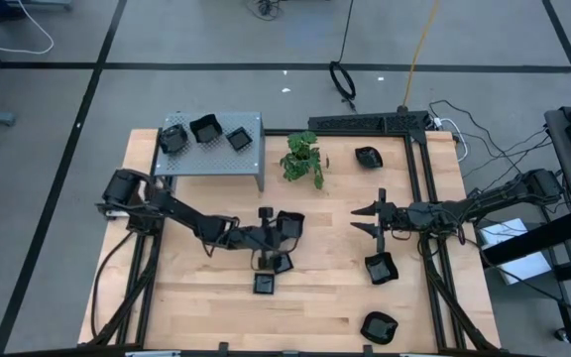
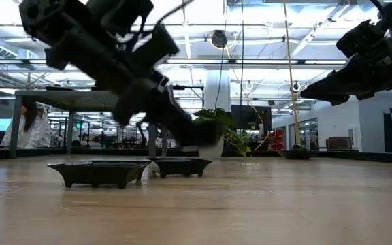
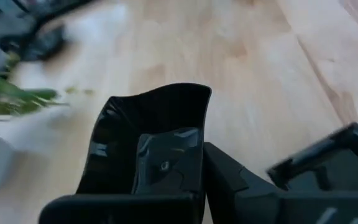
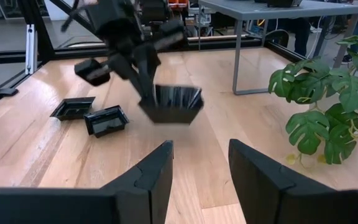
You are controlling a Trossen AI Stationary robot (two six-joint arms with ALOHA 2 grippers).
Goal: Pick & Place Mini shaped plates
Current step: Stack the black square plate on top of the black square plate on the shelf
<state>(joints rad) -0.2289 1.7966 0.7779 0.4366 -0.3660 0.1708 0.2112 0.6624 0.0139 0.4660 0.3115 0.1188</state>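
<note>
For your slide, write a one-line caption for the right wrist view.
Left gripper lifts a black mini plate above the table; two plates lie behind.

A light wooden table is seen carrying everything. A grey perforated shelf stands on it, with 3 black plates set on top. A small potted plant is placed just beside the shelf. 2 plates lie flat below the left fingers, and 3 more are spread around the right fingers, 1 near them.
</note>
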